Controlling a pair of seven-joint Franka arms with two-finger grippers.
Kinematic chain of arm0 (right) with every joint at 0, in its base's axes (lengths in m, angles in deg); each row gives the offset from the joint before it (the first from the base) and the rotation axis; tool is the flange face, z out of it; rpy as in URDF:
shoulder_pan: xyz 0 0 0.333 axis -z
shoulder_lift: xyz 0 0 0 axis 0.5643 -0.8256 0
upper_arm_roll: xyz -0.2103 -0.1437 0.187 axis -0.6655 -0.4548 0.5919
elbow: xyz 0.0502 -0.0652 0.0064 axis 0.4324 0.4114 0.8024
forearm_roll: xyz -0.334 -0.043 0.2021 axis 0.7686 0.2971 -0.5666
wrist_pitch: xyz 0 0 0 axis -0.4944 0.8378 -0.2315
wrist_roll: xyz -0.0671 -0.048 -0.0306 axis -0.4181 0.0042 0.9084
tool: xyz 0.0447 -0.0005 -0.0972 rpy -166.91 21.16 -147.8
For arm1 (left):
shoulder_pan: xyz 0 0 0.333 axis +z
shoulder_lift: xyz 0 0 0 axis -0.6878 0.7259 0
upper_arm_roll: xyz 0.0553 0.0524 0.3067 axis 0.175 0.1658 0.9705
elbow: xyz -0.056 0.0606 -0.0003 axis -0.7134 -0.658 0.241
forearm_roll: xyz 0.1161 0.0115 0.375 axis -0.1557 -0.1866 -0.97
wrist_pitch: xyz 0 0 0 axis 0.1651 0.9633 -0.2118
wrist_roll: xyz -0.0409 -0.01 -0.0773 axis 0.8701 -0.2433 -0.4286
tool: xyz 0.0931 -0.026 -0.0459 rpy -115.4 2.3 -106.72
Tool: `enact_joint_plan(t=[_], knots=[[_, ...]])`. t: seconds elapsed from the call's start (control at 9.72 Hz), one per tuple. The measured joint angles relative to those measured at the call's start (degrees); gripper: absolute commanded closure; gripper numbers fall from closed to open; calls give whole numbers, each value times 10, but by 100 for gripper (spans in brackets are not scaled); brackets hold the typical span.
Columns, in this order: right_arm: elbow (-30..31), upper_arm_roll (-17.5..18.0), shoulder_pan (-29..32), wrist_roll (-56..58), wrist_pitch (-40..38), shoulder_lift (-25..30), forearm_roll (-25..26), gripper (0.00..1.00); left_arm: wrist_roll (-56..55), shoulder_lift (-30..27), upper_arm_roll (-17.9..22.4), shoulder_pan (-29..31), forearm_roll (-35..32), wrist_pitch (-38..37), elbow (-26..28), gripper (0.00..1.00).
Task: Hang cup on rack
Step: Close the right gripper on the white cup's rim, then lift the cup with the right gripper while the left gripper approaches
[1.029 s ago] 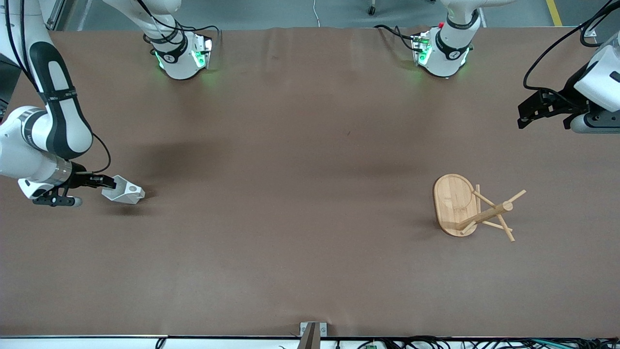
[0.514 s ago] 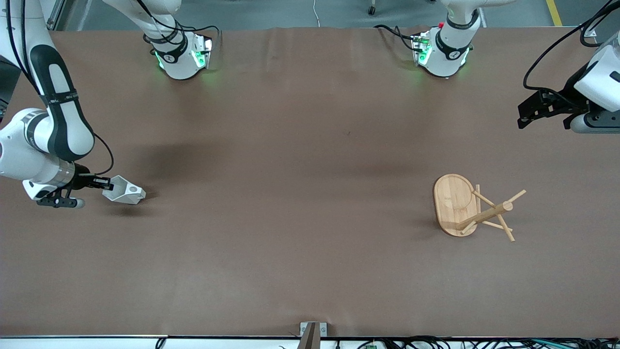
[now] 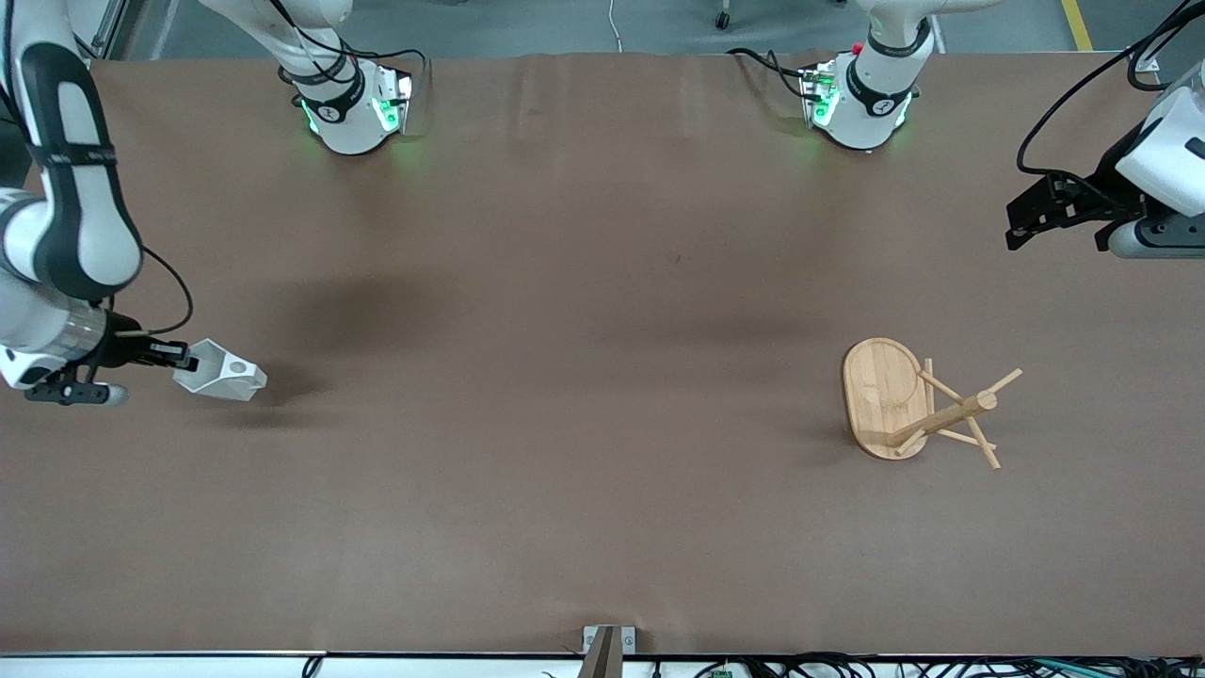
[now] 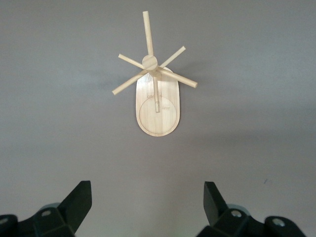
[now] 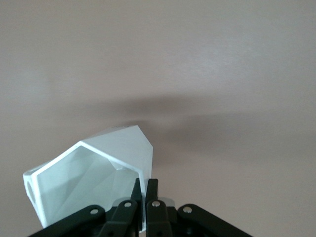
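Note:
The white faceted cup (image 3: 222,376) hangs tilted just above the table at the right arm's end, its mouth facing up. My right gripper (image 3: 184,357) is shut on the cup's thin rim wall. In the right wrist view the cup (image 5: 91,170) fills the space by the right gripper (image 5: 146,184), with one finger inside the wall and one outside. The bamboo rack (image 3: 902,403) stands upright near the left arm's end. My left gripper (image 3: 1015,231) waits open in the air, looking down on the rack (image 4: 158,106). Nothing is between the left gripper's (image 4: 146,193) fingers.
Brown table cover (image 3: 584,377) spans the whole surface. The two arm bases (image 3: 353,104) (image 3: 861,99) stand along the table's edge farthest from the front camera. A small metal bracket (image 3: 607,640) sits at the nearest edge.
The right gripper closed on the cup's rim. It then carried the cup a little toward the right arm's end of the table, and its shadow spread out. The left arm stayed still.

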Motion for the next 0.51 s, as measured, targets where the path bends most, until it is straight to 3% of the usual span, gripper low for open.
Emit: enact_joint_plan(t=[0.31,0.51], knots=[[-17,10,-50,0,-69,27,-89,100,1,0,-3,-3,0,2,-20,0],[-48,12,-87,-1,-120,27,-180,100,4,10,-7,-11,1,3,-31,0]])
